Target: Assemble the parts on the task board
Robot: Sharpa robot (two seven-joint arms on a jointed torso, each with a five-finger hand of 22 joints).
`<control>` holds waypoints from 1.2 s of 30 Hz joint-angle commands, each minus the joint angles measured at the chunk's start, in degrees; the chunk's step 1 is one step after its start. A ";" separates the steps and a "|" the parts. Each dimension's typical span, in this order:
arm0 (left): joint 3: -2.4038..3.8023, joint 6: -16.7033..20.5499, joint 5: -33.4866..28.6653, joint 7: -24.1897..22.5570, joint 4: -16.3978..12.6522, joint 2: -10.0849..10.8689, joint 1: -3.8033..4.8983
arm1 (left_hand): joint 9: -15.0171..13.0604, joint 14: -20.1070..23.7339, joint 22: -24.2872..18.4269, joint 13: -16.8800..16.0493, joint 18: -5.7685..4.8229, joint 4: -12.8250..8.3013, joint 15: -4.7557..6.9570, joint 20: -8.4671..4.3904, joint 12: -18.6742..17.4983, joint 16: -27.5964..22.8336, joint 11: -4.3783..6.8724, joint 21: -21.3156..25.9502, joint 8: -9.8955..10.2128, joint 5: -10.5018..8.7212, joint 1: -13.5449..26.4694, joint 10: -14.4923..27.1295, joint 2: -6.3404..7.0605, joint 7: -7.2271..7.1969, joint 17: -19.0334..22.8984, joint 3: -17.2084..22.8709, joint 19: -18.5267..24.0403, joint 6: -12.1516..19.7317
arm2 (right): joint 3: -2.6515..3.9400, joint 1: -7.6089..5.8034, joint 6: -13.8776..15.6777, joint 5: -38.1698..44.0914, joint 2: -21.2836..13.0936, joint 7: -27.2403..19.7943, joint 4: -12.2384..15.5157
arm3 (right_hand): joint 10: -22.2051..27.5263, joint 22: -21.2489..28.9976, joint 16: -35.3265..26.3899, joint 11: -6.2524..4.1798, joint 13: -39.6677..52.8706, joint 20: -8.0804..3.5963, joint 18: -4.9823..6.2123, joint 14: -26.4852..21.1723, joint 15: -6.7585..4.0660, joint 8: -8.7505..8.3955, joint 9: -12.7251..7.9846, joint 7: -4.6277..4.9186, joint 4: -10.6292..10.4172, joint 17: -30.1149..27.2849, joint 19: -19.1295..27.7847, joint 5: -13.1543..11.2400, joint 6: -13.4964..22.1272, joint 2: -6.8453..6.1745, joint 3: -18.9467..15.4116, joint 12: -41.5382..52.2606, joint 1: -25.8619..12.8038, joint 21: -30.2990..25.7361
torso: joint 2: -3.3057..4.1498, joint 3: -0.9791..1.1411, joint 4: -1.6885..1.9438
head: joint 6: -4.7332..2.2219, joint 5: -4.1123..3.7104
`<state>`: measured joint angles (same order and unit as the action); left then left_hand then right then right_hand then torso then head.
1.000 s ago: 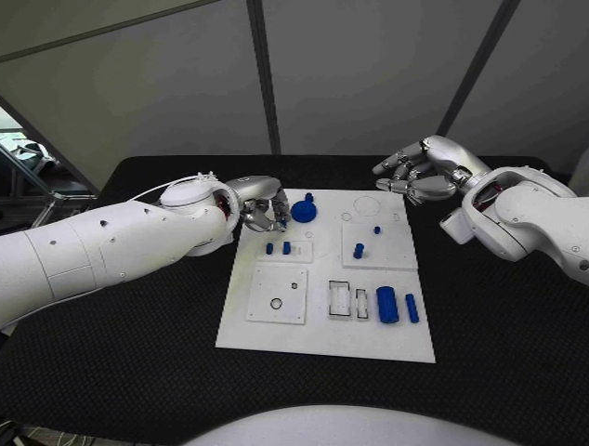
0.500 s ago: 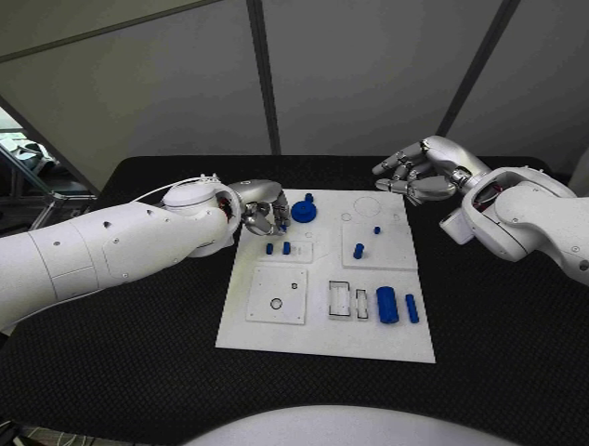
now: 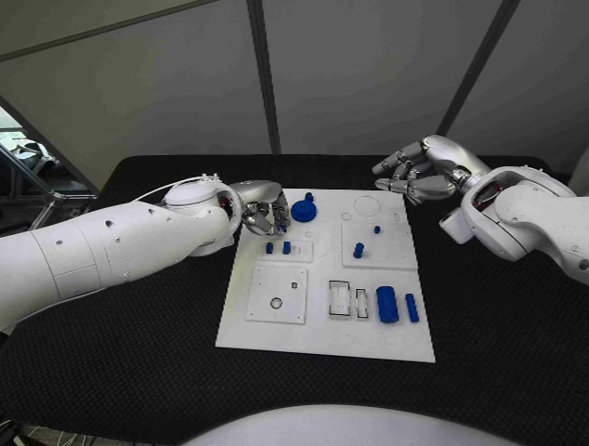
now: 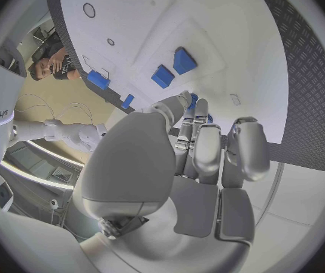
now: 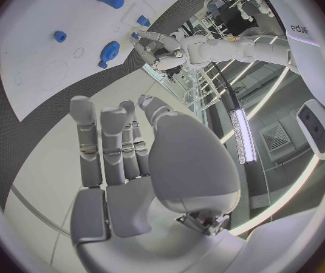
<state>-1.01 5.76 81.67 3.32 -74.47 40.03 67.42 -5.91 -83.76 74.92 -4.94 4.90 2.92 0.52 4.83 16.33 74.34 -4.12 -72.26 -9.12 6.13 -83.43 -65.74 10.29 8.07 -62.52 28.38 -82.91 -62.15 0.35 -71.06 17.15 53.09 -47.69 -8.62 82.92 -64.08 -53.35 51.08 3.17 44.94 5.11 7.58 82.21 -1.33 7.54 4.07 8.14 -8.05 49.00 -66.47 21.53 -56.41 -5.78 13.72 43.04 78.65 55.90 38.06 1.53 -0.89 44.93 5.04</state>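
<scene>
Task board [image 3: 324, 325] flat at mid-table, long axis running near to far. Left hand [image 3: 264, 216] at the far-left corner of the board, fingers curled inward; wrist view shows fingertips [image 4: 186, 101] close to something small and blue, but cannot tell whether anything is pinched there or merely touched. Round blue part [image 3: 304, 211] with a short stem lying on the board just right of that hand, nearly touching the fingers in the head view. Two small blue parts [image 3: 277, 248] side by side just nearer than the hand, seen also from the left wrist [image 4: 173, 68].

Right hand [image 3: 419, 176] raised off the far-right corner, beyond the board edge, fingers loosely bent and apart, grasping nothing visible. Well apart from every part.

Other parts: short blue peg [image 3: 359, 250] right of centre, tiny blue piece [image 3: 376, 229] just beyond it, fat blue cylinder [image 3: 387, 305] and slimmer blue bar [image 3: 412, 308] lying at the near right, both with long axes near-to-far, beside open rectangular slots [image 3: 346, 300].

Judgement: round part lies directly right of the left hand and far left of the right hand, so left arm clearly the nearer; likely a short sideways reach or a closing of the fingers rather than any travel
</scene>
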 commanded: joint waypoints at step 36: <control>0.03 -2.65 -0.27 2.50 1.05 -0.68 -0.16 | 1.83 -0.70 4.51 0.41 -0.83 -0.30 -0.05 0.45 -2.63 0.64 0.08 0.41 3.95 0.01 3.23 0.48 1.11 0.00 0.60 0.24 0.03 4.78 | 0.03 -0.11 0.08 0.66 -0.13 -0.54 0.05 | 0.09 0.10 -0.53 -0.03 -0.15 0.04 0.75 0.44 0.14 -0.23 -0.03 0.27 -0.02 -0.21 -0.30 0.29 -0.28 0.03 0.32 0.12 0.04 -0.41 | 0.00 -0.02 0.01 | 0.15 -0.07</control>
<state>-1.01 3.45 81.70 5.20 -73.44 39.34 67.21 -4.15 -83.96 74.91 -4.61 4.90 2.75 0.32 5.04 13.90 74.79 -4.33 -72.04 -5.31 6.13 -80.65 -65.52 11.43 8.02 -61.96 28.55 -83.11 -57.66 0.35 -71.06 17.16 53.19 -47.79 -8.72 82.92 -64.08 -53.34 50.90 3.17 44.91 5.11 7.58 82.21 -1.33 7.54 4.07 8.14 -8.05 48.92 -66.46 21.53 -56.41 -5.78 13.72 43.04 78.65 55.82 38.03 1.55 -0.85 45.12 4.93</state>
